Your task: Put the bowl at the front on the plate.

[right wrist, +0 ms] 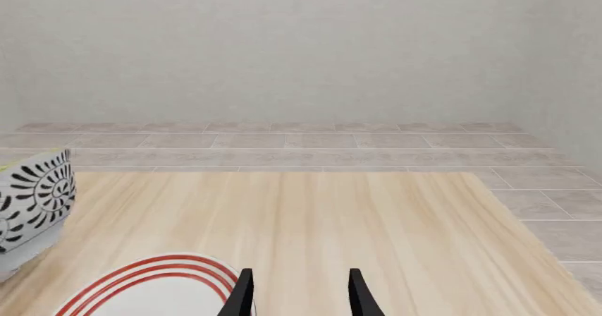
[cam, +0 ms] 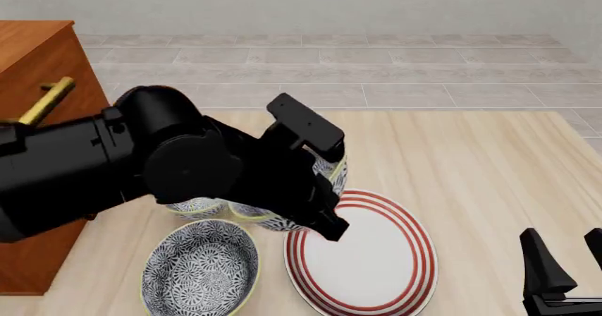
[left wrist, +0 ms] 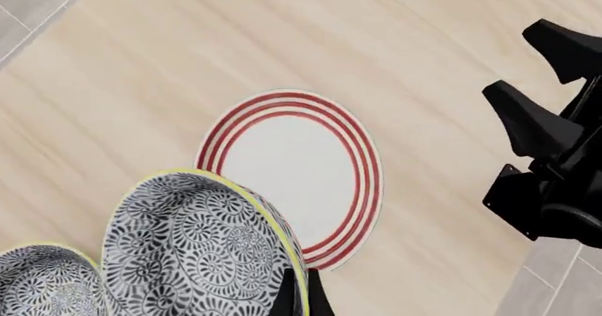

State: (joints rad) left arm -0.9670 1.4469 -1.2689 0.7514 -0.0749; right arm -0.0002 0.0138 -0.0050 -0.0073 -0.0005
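Now bowl (gripper-held) beside plate

In the front view the left arm covers most of two blue-and-white bowls beside the red-ringed plate, whose near edge the picture cuts. That arm's hand shows only as a dark sliver at the bowl rim in its wrist view, its grip unclear. The right hand is cropped low, fingertips alone showing.
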